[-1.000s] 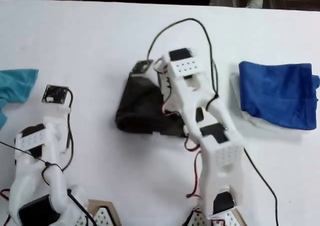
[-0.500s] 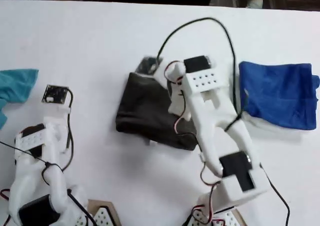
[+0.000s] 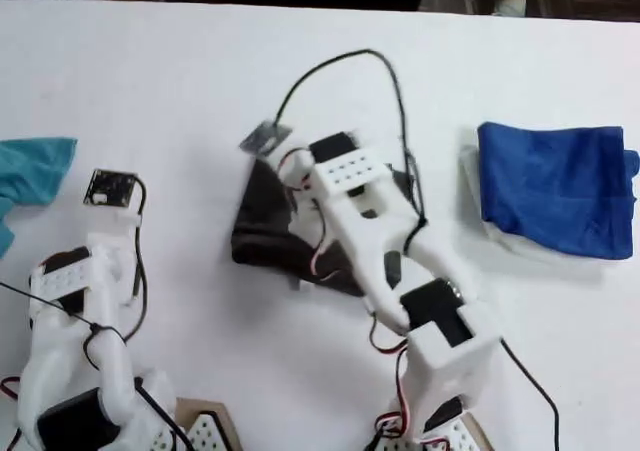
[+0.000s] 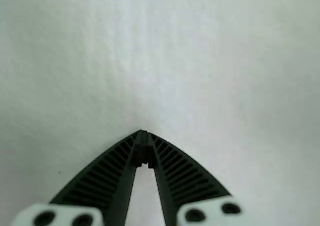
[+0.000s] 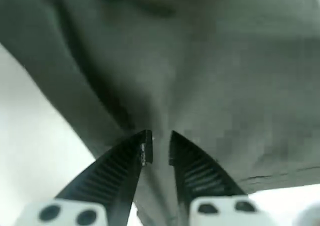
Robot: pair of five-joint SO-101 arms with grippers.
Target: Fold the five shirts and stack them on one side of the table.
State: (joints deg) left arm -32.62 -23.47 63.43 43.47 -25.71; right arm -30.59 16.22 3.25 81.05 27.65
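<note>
At the centre of the table (image 3: 200,71) the right gripper (image 5: 157,141) is slightly open over the dark shirt (image 3: 272,233), probably to carry it to the blue shirt (image 3: 555,186) at 3 o'clock, while the left gripper (image 4: 143,141) sits pinched together at 8 o'clock.

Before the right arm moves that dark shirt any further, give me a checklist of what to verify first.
1. Right gripper hold: fingers slightly apart above the dark shirt, no fold between them: not ok.
2. Dark shirt folded flat: lies in a neat, flat rectangle: ok.
3. Left gripper out of the way: shut over bare table: ok.
4. Stack spot: blue shirt lies folded on the table's right side: ok.
5. Teal shirt stacked: lies at the left edge: not ok.
</note>
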